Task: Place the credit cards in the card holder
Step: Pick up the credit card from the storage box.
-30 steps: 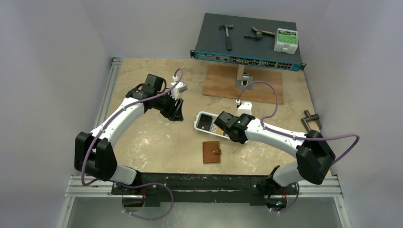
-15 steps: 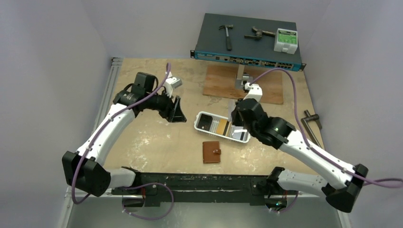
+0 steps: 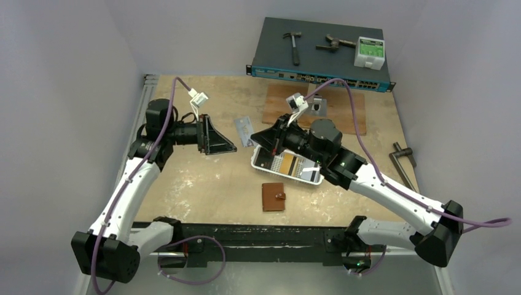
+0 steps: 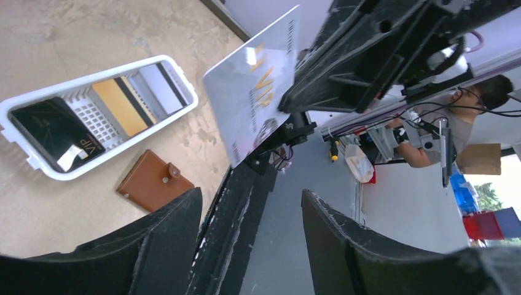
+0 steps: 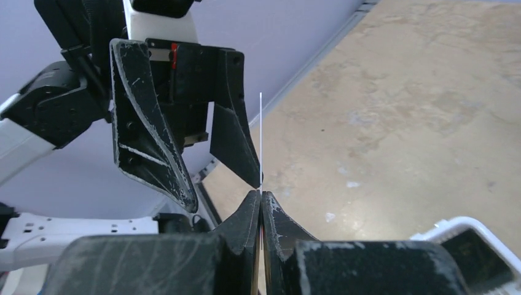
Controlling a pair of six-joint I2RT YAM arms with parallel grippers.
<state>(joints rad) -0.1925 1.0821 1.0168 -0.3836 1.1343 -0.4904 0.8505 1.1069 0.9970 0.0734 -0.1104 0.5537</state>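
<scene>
A: Where's your card?
B: Your right gripper [image 5: 260,195] is clenched on a silver VIP card [image 4: 252,117] held in mid-air before your left gripper [image 4: 250,193], which stands released.
A: And the card holder [image 3: 273,196]?
B: Closed on the table [image 3: 203,184] beside the white tray [image 3: 314,179], which holds a black card [image 4: 52,129] and an orange card [image 4: 120,98].

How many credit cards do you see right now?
4: silver card in the right gripper; black card, orange card and grey card in the white tray. Others may be hidden.

The silver card [image 5: 260,138] shows only its thin edge in the right wrist view, face unseen. From above, the right arm [image 3: 344,166] covers the 3 o'clock end of the white tray [image 3: 255,163].
</scene>
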